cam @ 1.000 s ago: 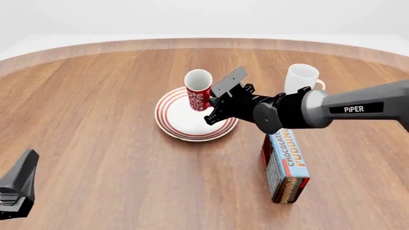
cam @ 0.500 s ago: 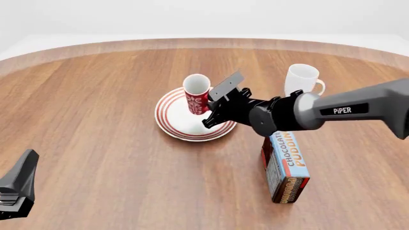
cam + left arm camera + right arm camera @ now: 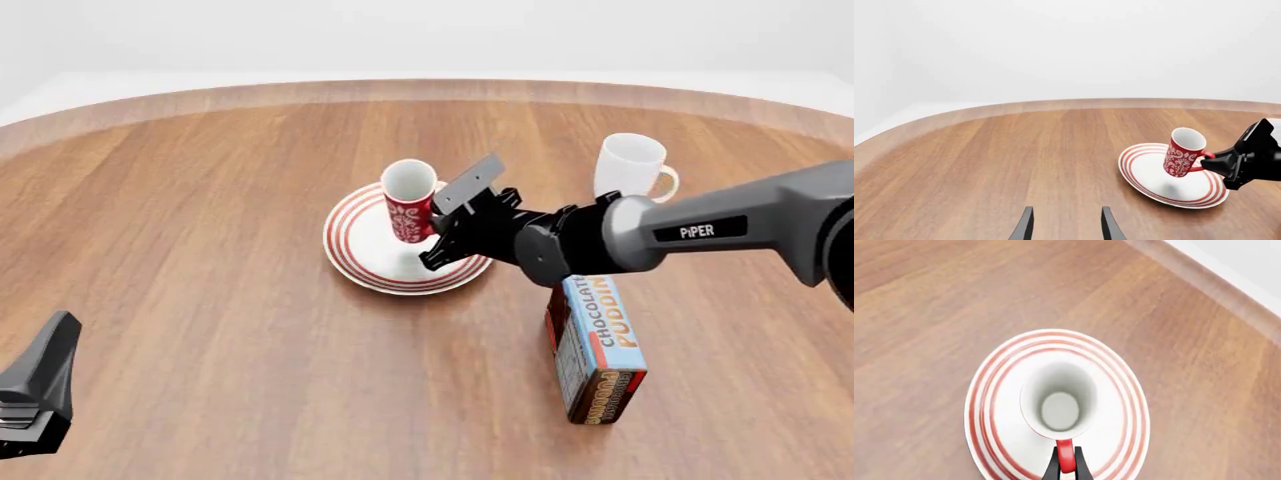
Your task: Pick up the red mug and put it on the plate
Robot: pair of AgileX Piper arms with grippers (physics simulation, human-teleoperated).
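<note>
The red mug (image 3: 410,205) with its white pattern hangs slightly tilted just over the plate (image 3: 358,255), casting a shadow on the plate's white middle. My right gripper (image 3: 439,230) is shut on the mug's red loop handle. In the right wrist view the mug (image 3: 1059,410) shows its white inside over the red-ringed plate (image 3: 991,405), with the gripper (image 3: 1065,469) pinching the handle. The left wrist view shows the mug (image 3: 1182,159) over the plate (image 3: 1144,175). My left gripper (image 3: 1066,230) is open and empty, low at the table's near left (image 3: 34,395).
A plain white mug (image 3: 630,165) stands behind my right arm. A chocolate pudding box (image 3: 597,345) lies flat under the right forearm, near the front right. The round wooden table's far edge (image 3: 427,88) curves along the back.
My right gripper has carried the red mug a little left and down toward the plate. The left arm has not moved.
</note>
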